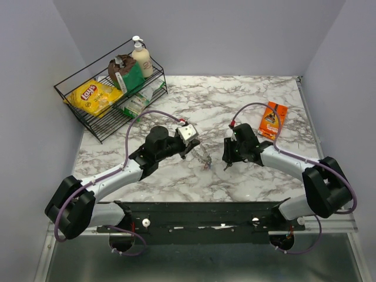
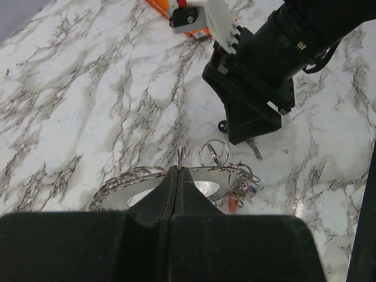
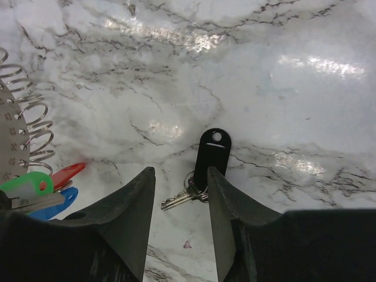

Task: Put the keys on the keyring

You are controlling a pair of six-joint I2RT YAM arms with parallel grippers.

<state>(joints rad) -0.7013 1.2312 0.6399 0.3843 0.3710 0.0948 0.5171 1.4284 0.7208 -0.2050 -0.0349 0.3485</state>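
nearest to the arm bases, the left gripper (image 2: 179,170) has its two fingers pressed together on the rim of the keyring (image 2: 205,174), and they cover the near part of it. the keyring is a flat grey disc with many small wire loops around its edge. it is over the middle of the marble table (image 1: 176,111), between the two grippers. it is lifted off the table.

on its right side hang a red key (image 3: 67,174), a blue key (image 3: 56,207) and a green tag (image 3: 26,183), close together.

just beside them the right gripper (image 3: 180,171) points down with its fingers apart. the black key (image 3: 212,154) lies flat on the marble between them, apart from the keyring, and its metal blade points toward the left finger. in the left wrist view the black body of this gripper stands right behind the keyring and hides the table there.

farther back on the right lies an orange packet (image 1: 273,120), well apart from the grippers. at the far left corner is a wire rack (image 1: 106,126) with a yellow chips bag (image 1: 94,97), a green packet (image 1: 132,75) and a pump bottle (image 1: 141,59) inside.
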